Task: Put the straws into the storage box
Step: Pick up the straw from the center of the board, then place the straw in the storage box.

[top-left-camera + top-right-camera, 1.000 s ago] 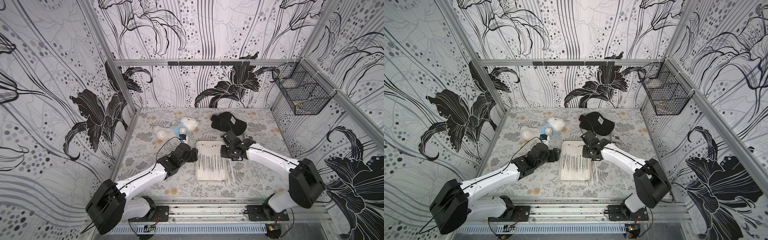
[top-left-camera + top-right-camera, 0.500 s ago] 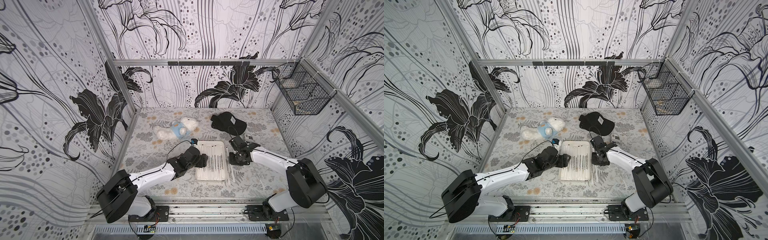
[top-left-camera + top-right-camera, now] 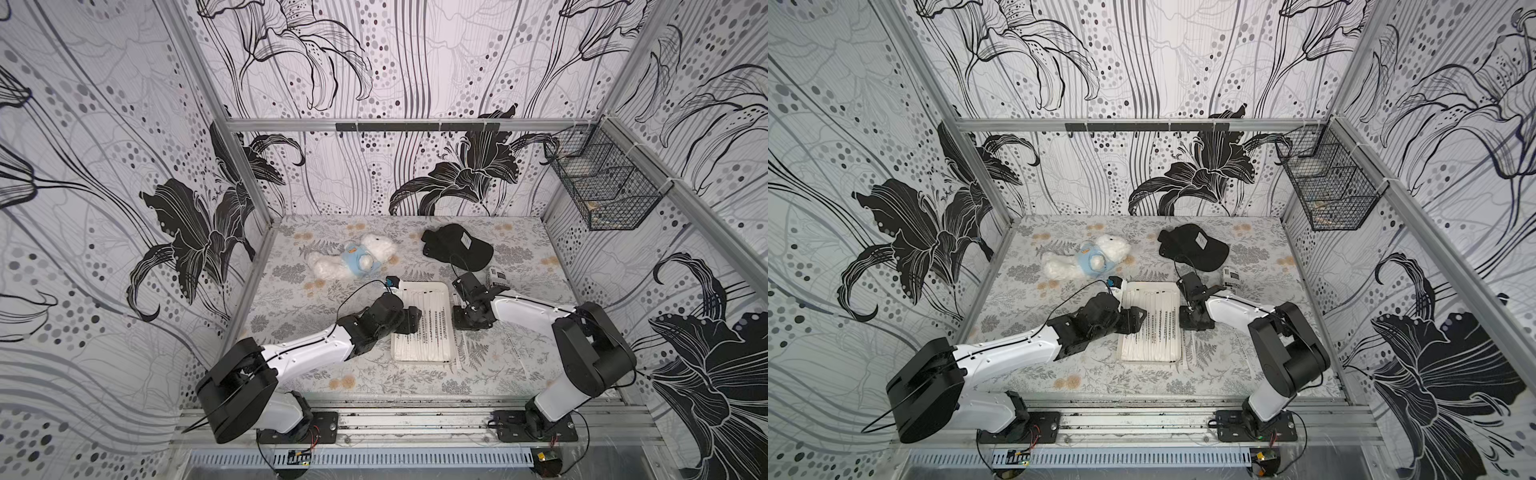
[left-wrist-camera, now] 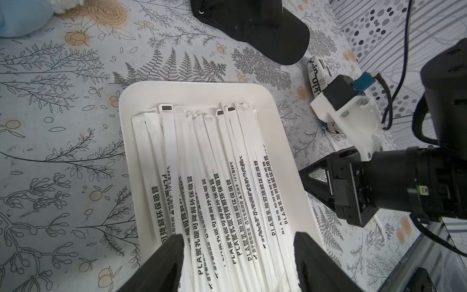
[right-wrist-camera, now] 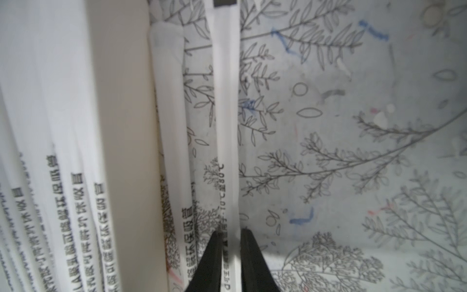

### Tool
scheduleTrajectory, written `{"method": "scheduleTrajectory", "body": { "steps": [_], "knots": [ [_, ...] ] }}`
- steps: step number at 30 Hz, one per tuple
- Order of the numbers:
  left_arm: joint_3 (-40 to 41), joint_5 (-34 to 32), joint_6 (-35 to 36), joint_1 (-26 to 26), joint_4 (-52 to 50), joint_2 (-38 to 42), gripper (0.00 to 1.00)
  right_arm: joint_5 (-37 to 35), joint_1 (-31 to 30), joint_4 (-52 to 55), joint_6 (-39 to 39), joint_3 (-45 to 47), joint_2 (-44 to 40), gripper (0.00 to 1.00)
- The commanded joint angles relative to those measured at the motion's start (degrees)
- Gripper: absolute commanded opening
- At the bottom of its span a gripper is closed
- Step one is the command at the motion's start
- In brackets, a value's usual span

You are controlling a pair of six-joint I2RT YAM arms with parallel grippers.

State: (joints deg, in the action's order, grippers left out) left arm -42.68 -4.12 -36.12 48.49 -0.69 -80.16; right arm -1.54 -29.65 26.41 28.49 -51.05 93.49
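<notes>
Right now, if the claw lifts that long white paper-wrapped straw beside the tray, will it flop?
Probably light: the long thin white paper-wrapped straw is slim. Lying straight, it likely stays fairly stiff. Its flat wrapper shouldn't roll.

A table (image 3: 519, 266) covered with a grey cloth printed with ferns and flowers is seen in both top views. On it are laid a white plush toy (image 3: 353, 262) dressed in blue, a black cap (image 3: 457, 247), a small white packet (image 3: 496, 276) and the white storage box (image 3: 428, 286). Two straws (image 5: 170, 101) are found on the cloth just beside the box's long wall.
</notes>
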Motion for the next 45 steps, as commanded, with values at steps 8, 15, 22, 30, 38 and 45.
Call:
{"method": "scheduleTrajectory", "body": {
  "steps": [8,15,22,30,38,45],
  "knots": [
    [-2.3,-3.11,1.18,-0.63,-0.51,0.99,0.73,-0.92,-0.38,6.64,-0.16,-2.96,-7.34,0.11],
    [-0.09,-4.01,-3.31,-5.96,-2.34,4.55,0.73,-2.08,-8.49,6.97,8.89,-11.38,-7.86,0.1],
    [3.75,-5.28,-4.29,-8.04,-4.59,9.58,0.73,-4.78,-16.57,-0.99,19.85,-16.53,1.73,0.08],
    [6.05,-4.56,-4.28,-8.61,-4.22,11.25,0.73,-5.79,-19.04,-0.47,21.08,-17.92,9.12,0.08],
    [7.26,-3.53,-4.72,-8.6,-2.41,10.91,0.73,-4.0,-19.04,-0.84,21.18,-17.07,11.11,0.09],
    [7.41,-3.7,-4.67,-8.59,-2.29,10.86,0.73,-3.79,-19.04,-0.72,21.17,-17.02,12.42,0.11]
  ]
}}
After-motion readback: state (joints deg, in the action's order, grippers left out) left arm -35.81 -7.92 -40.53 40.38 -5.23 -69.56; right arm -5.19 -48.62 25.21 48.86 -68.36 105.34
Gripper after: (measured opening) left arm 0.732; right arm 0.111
